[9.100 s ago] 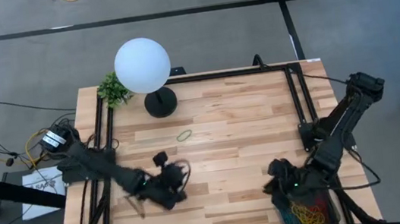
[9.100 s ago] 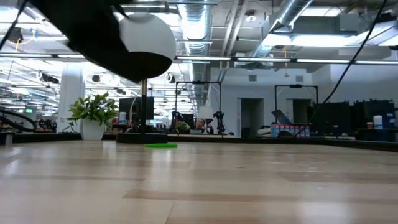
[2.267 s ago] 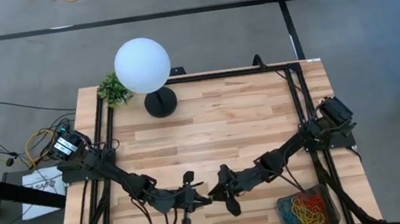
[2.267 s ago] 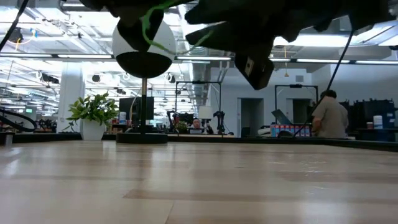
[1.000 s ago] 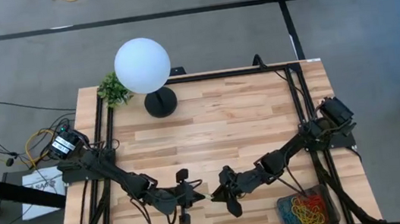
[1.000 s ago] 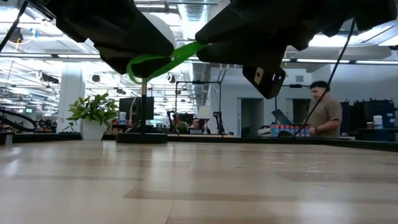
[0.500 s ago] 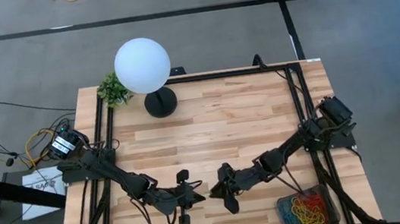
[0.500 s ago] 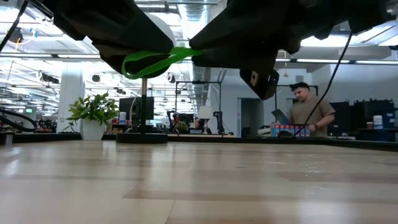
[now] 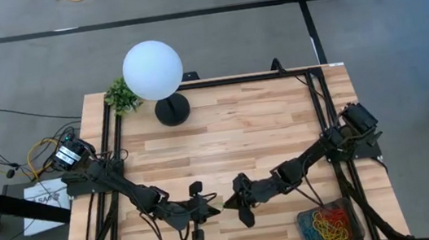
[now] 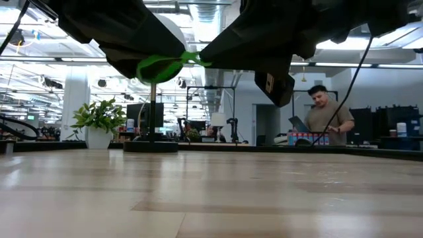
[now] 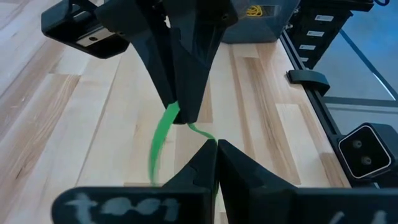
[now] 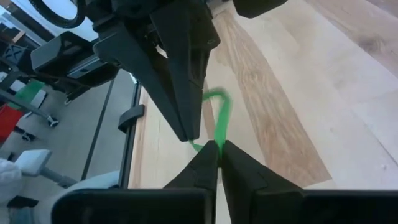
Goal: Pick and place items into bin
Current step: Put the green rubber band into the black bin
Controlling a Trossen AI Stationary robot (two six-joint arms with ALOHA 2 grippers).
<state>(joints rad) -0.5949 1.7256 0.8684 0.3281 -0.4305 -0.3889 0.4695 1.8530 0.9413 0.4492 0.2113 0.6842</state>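
I see bare table [image 9: 265, 130] ahead of me; the globe lamp [image 9: 154, 71] stands at the far edge, the bin [image 9: 332, 225] fills the near right corner.

Even bright light is falling from above on the pale wooden table [image 9: 256, 123], giving only soft shadows. In the low view, long ceiling strip lamps [image 10: 357, 64] are glaring, so both dark arms are showing as silhouettes. Just beyond the closed fingers [image 11: 233, 163], the thin green rubber-band loop [image 11: 160, 140] is blurring.
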